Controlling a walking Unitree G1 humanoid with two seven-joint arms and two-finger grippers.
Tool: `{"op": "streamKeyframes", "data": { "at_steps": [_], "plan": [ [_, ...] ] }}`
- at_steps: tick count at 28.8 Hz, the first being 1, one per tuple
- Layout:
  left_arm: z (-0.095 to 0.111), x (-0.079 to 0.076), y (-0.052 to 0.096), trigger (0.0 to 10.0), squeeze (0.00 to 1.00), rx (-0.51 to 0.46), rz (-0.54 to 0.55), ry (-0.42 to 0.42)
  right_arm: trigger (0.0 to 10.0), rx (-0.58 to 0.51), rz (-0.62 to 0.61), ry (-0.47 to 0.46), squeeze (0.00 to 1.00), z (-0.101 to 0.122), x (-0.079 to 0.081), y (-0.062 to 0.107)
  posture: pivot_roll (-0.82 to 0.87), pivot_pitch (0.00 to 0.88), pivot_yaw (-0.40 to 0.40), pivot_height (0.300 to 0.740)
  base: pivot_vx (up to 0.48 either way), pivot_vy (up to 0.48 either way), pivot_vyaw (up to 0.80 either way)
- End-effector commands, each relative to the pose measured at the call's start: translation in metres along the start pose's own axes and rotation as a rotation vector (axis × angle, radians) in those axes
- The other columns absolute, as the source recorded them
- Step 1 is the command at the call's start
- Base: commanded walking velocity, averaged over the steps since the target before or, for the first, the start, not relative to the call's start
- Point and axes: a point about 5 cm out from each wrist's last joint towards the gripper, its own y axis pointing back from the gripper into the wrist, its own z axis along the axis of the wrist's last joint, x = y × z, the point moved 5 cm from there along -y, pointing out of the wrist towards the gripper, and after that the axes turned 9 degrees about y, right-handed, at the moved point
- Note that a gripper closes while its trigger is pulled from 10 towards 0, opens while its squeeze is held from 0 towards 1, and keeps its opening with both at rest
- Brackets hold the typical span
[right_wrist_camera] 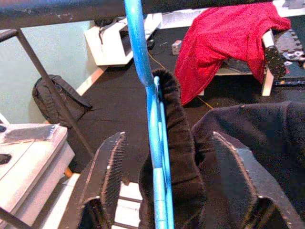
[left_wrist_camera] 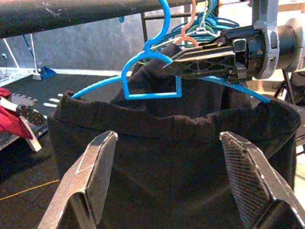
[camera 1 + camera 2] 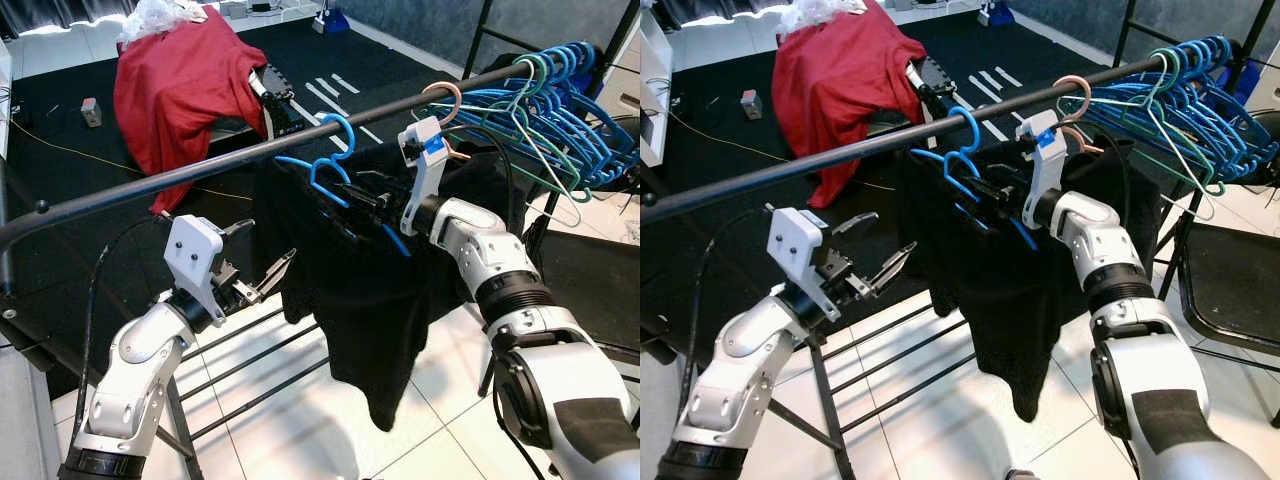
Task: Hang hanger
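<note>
Hanger point(image 3: 335, 165) sits hooked over the rail point(image 3: 200, 170), black garment point(image 3: 370, 290) draped on it, right hand point(image 3: 368, 200) at its neck. In the right wrist view the fingers point(image 1: 107, 183) stand apart either side of the blue wire, so it's released, not gripping. Left hand point(image 3: 262, 280) hovers spread just beside the cloth, holding nothing. To finish well, I'd say back the right hand out straight along the hanger, without snagging the fabric or nudging the hook off the rail. Spare hangers point(image 3: 560, 100) crowd further right; a red cloth point(image 3: 190, 80) lies behind.
</note>
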Motion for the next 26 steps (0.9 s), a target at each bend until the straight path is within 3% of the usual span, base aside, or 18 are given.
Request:
{"op": "streamKeyframes", "data": {
  "at_steps": [1,3,4,6,9,10,14,18,19,21,22,26],
  "plan": [
    [0.000,-0.002,0.002,10.0,0.00,0.017,-0.013,-0.016,10.0,-0.026,0.003,0.021,0.00,0.005,0.003,-0.002,-0.05,0.138,0.005,0.740,0.000,0.000,0.00],
    [0.001,-0.002,0.003,10.0,0.00,0.017,-0.014,-0.020,10.0,-0.055,0.010,0.063,0.00,0.012,0.006,-0.001,-0.04,0.146,0.003,0.740,0.000,0.000,0.00],
    [0.003,0.001,0.007,10.0,0.00,0.021,-0.007,-0.033,10.0,-0.106,-0.008,0.155,0.00,0.031,0.016,0.007,-0.04,0.158,0.008,0.740,0.000,0.000,0.00],
    [0.003,0.003,0.009,10.0,0.00,0.025,-0.001,-0.037,10.0,-0.133,-0.045,0.192,0.00,0.042,0.021,0.014,-0.04,0.164,0.014,0.740,0.000,0.000,0.00],
    [0.003,0.006,0.012,10.0,0.00,0.029,0.011,-0.041,10.0,-0.183,-0.089,0.190,0.00,0.058,0.038,0.031,-0.05,0.172,0.023,0.740,0.000,0.000,0.00],
    [0.004,0.007,0.013,10.0,0.00,0.032,0.017,-0.042,10.0,-0.187,-0.103,0.183,0.00,0.059,0.048,0.040,-0.05,0.179,0.028,0.740,0.000,0.000,0.00],
    [0.003,0.010,0.013,10.0,0.00,0.037,0.028,-0.042,10.0,-0.177,-0.153,0.158,0.00,0.053,0.063,0.056,-0.05,0.188,0.037,0.740,0.000,0.000,0.00],
    [0.002,0.011,0.014,10.0,0.00,0.040,0.040,-0.037,10.0,-0.169,-0.212,0.154,0.00,0.046,0.062,0.063,-0.06,0.191,0.043,0.740,0.000,0.000,0.00],
    [-0.001,0.012,0.014,10.0,0.00,0.047,0.052,-0.032,10.0,-0.177,-0.279,0.188,0.00,0.041,0.054,0.068,-0.05,0.195,0.048,0.740,0.000,0.000,0.00],
    [-0.001,0.012,0.014,10.0,0.00,0.047,0.052,-0.032,10.0,-0.177,-0.279,0.188,0.00,0.041,0.054,0.068,-0.05,0.195,0.048,0.740,0.000,0.000,0.00],
    [-0.002,0.012,0.013,10.0,0.00,0.054,0.059,-0.034,10.0,-0.190,-0.321,0.213,0.00,0.039,0.044,0.071,-0.04,0.195,0.044,0.740,0.000,0.000,0.00],
    [-0.002,0.012,0.012,10.0,0.00,0.057,0.065,-0.038,10.0,-0.204,-0.346,0.221,0.00,0.039,0.035,0.071,-0.04,0.195,0.042,0.740,0.000,0.000,0.00]
  ]
}}
